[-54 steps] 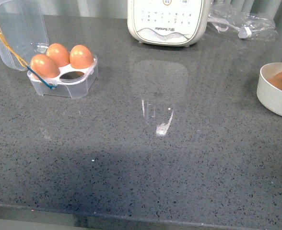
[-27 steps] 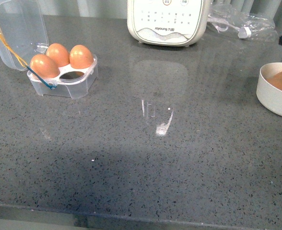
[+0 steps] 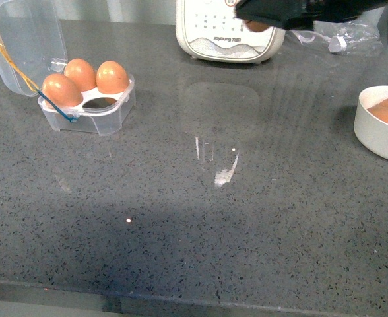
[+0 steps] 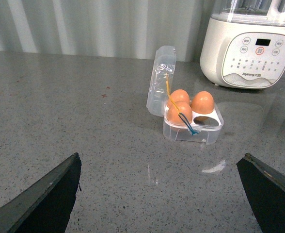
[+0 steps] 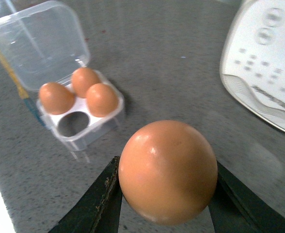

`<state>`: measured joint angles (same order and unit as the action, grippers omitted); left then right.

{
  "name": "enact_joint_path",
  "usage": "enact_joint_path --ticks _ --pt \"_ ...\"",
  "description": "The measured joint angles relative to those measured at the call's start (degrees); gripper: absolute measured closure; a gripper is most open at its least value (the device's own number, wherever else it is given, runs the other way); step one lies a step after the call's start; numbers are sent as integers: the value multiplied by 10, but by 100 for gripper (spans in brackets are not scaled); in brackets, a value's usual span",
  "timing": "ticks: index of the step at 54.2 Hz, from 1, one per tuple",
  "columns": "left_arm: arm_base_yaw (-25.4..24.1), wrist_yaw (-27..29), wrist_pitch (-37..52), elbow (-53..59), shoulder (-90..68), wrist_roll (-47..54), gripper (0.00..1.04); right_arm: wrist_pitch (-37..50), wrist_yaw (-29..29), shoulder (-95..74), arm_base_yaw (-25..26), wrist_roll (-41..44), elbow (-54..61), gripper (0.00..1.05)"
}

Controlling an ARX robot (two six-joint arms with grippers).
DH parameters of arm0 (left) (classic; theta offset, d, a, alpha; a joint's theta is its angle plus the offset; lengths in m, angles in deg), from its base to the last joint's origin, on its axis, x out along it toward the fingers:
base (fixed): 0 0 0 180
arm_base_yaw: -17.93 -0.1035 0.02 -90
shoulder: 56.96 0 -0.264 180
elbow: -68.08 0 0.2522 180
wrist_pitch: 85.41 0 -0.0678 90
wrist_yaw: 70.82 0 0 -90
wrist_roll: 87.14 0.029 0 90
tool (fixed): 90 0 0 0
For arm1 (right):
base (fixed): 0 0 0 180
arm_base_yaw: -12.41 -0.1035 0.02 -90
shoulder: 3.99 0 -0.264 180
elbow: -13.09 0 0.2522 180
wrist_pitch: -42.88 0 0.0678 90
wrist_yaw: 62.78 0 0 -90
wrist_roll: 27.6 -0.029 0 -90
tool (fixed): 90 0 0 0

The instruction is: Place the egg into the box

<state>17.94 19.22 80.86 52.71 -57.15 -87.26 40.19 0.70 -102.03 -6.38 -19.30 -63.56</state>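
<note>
The right arm (image 3: 293, 12) is a black, blocky casing with angular edges. The left jaws are two dark grey-black wedges, broad and tapering. The right jaws are black too, their inner edges scuffed pale.

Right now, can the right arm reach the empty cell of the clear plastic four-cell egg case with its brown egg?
Probably yes. The right gripper holds the brown egg, the lid of the egg case stands open, one cell is empty, and nothing stands between.

Right gripper (image 5: 166, 196) tight on egg (image 5: 167, 167); left gripper (image 4: 157, 196) wide open.
</note>
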Motion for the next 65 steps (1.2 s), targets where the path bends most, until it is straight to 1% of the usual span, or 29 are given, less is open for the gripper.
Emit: enact_joint_path --ticks 6,8,11,15,22,28,39,50,60,65 --pt "0 0 0 0 0 0 7 -7 -38 -18 -20 39 -14 63" --pt "0 0 0 0 0 0 7 -5 -70 -24 -26 53 -14 63" --pt "0 0 0 0 0 0 7 -3 -96 -30 -33 68 -17 63" --pt "0 0 0 0 0 0 7 -1 -109 -38 -39 74 -27 63" --pt "0 0 0 0 0 0 7 11 -107 -75 -49 66 -70 63" --pt "0 0 0 0 0 0 7 10 -92 -115 -60 58 -110 63" --pt "0 0 0 0 0 0 7 24 -73 -186 -87 11 -182 63" --pt "0 0 0 0 0 0 7 48 -71 -212 -114 -27 -209 63" --pt "0 0 0 0 0 0 7 50 -70 -220 -142 -31 -212 63" --pt "0 0 0 0 0 0 7 54 -69 -226 -145 -32 -212 63"
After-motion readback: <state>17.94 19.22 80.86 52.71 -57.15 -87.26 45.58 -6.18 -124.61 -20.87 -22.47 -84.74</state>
